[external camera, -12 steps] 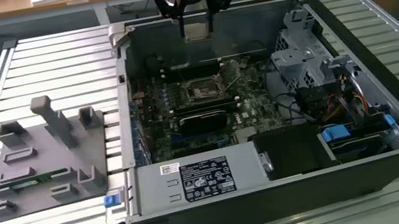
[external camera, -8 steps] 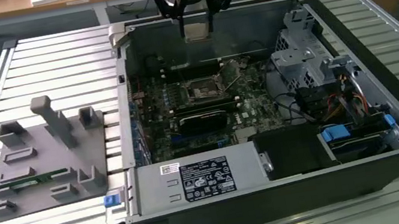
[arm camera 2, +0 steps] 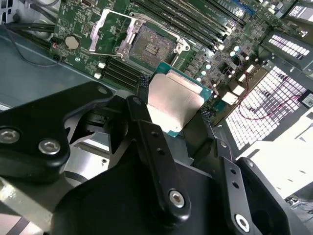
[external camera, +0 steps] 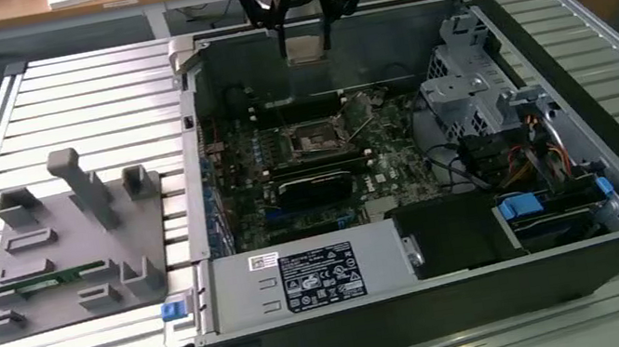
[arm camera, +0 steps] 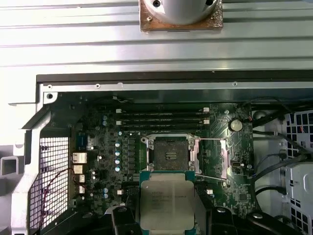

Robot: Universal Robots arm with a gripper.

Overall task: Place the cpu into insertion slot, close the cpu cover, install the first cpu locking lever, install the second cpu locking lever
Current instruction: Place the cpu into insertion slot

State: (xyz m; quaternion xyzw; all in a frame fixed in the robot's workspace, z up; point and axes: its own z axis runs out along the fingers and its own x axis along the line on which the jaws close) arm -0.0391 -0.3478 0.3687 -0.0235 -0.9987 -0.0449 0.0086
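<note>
One flat silver cpu [arm camera 2: 171, 105] in black gripper [arm camera 2: 174, 99], apart from square insertion slot [arm camera 2: 151, 46].

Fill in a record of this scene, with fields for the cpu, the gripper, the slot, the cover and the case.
cpu: held in the gripper, metal top showing, not in the slot
gripper: shut on the cpu, above the open case
slot: empty, dark centre exposed
cover: open, beside the slot
case: lying on a slatted table, inside facing up
</note>
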